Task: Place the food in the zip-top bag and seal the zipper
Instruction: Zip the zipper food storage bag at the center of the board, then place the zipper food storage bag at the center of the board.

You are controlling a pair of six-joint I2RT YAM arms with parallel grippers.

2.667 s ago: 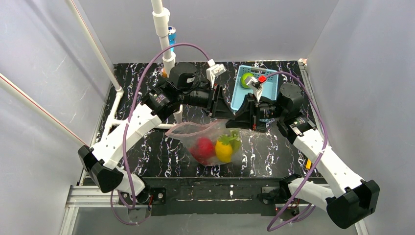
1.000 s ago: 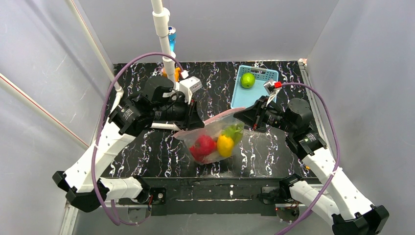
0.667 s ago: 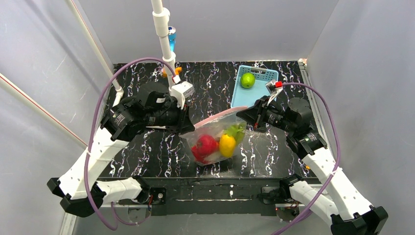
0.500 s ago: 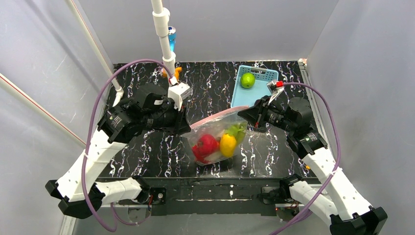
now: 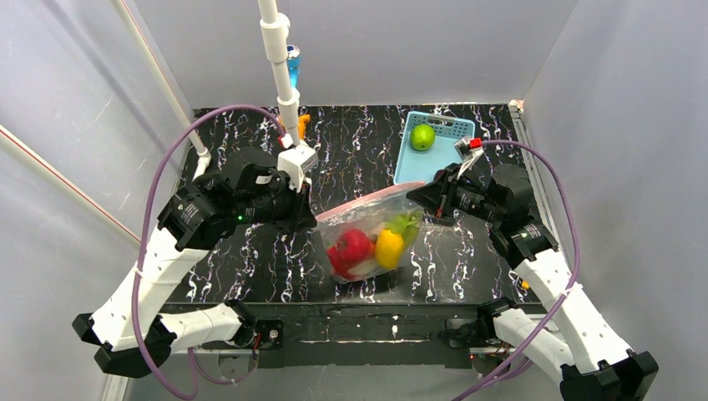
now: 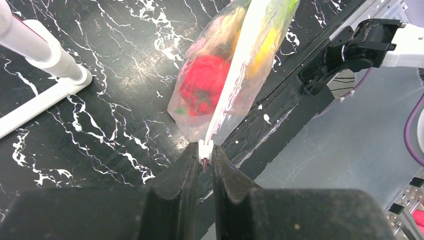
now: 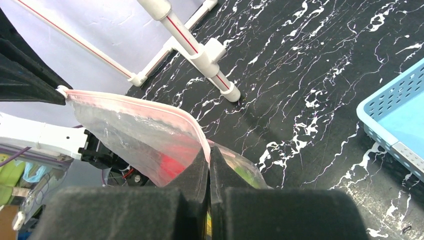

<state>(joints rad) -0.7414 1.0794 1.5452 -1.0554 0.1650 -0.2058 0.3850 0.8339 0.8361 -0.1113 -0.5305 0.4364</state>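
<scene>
- Position: the zip-top bag (image 5: 367, 242) hangs stretched between both arms above the middle of the worktop (image 5: 250, 259), with its mouth edge uppermost. We cannot tell whether its bottom touches the surface.
- The left pincer (image 6: 205, 156) is pressed together on the zipper (image 7: 135, 106) at its left end, pinching a small white tab (image 6: 205, 148) there.
- The right pincer (image 7: 209, 156) is pressed together on the opposite end of the same pink strip, with a little clear film caught between its fingers.
- Contents: a red tomato (image 5: 352, 246), a yellow fruit (image 5: 386, 247) and a green piece (image 5: 403, 224) sit low in the bag. A green round fruit (image 5: 422, 137) lies in the blue basket (image 5: 455, 125), well apart from the bag.
- Handling, our judgement: the film is thin, floppy and probably slick, with no stiffness of its own. Only the strip holds a line, and only while it is pulled taut.
- The toy produce looks light, yet it pools in the lowest part of the bag, so we expect the load to swing and drag the mouth downward.
- Where to hold: on the strip itself, near its ends, where the material is thickest. A grip on the bare film below would likely slip or crease.
- Risk: slack would let the mouth fold over, and too hard a pull could drag the strip out of one pincer.
</scene>
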